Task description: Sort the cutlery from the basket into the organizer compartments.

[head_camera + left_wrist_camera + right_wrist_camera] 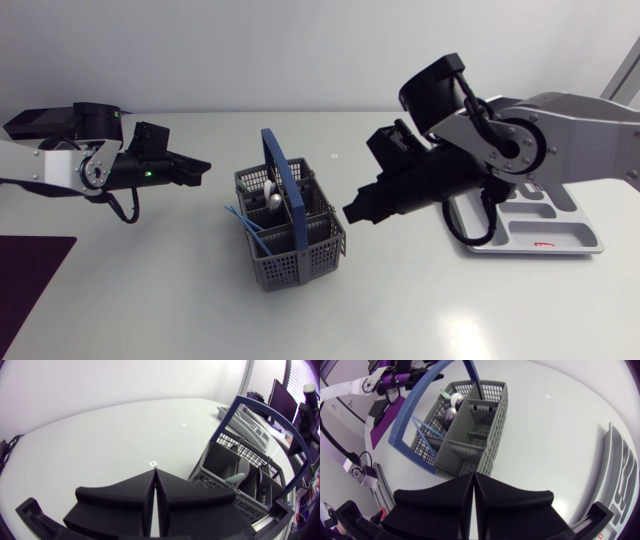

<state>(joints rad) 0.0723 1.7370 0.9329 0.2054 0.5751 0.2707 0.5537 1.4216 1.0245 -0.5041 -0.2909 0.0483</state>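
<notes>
Right tool (472,476) closed, basket (490,435) ahead; organizer (560,235) shows fuller in head view.

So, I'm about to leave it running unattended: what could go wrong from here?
1. The right gripper sits close beside the basket; reaching in, it could catch the upright blue handle and tip it.
2. Its fingers are shut, so it might shove the spoons rather than grip one.
3. The thin blue pieces jutting over the basket's side could snag.

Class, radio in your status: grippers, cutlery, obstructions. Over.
Left gripper shut, empty. Right gripper shut, empty, beside basket. Cutlery in basket, none seen in organizer. Blue handle in between.
</notes>
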